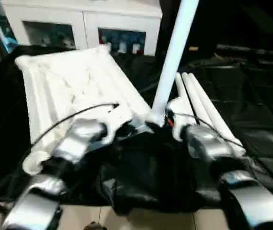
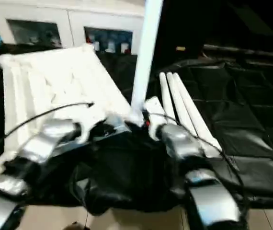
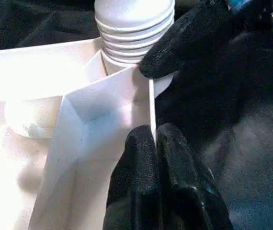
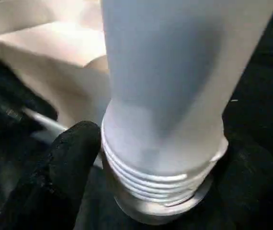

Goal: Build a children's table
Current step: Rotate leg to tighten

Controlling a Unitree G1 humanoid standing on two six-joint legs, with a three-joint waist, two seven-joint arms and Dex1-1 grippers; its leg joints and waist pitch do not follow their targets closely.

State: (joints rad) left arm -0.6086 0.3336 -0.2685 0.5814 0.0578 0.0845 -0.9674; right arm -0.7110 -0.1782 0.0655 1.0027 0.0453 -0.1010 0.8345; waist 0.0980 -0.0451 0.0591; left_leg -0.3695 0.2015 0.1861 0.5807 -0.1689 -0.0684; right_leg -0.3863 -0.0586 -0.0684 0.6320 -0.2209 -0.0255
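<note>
The white table top [image 1: 74,91] lies upside down on the left part of the black-draped tabletop [image 1: 251,96], ribbed underside up, one long edge running toward the robot. Behind it stands a white cabinet [image 1: 79,19] with glass doors.

The left pincer [image 3: 154,143] is at the near right corner of the table top. In the left wrist view its two black fingers [image 3: 136,182] are pressed together on the thin white edge wall of that corner, clamped on it. A black cable [image 1: 64,120] arcs over the silver left forearm [image 1: 79,139].

At that same corner a white leg [image 1: 175,52] stands nearly upright, leaning slightly to the right as it rises out of frame. Its ribbed, threaded lower end [image 4: 160,177] sits at the corner socket; how far it is seated I cannot tell.

The right pincer [image 4: 160,158] is at the base of this leg, one black finger [image 4: 60,172] on each side of the threaded end, the fingers set wide apart. The finger in clear view lies just beside the threads; whether it touches them I cannot tell.

To the right, three more white legs [image 1: 203,105] lie side by side on the black cloth, touching one another, running away from the robot beside the silver right forearm [image 1: 208,143].
</note>
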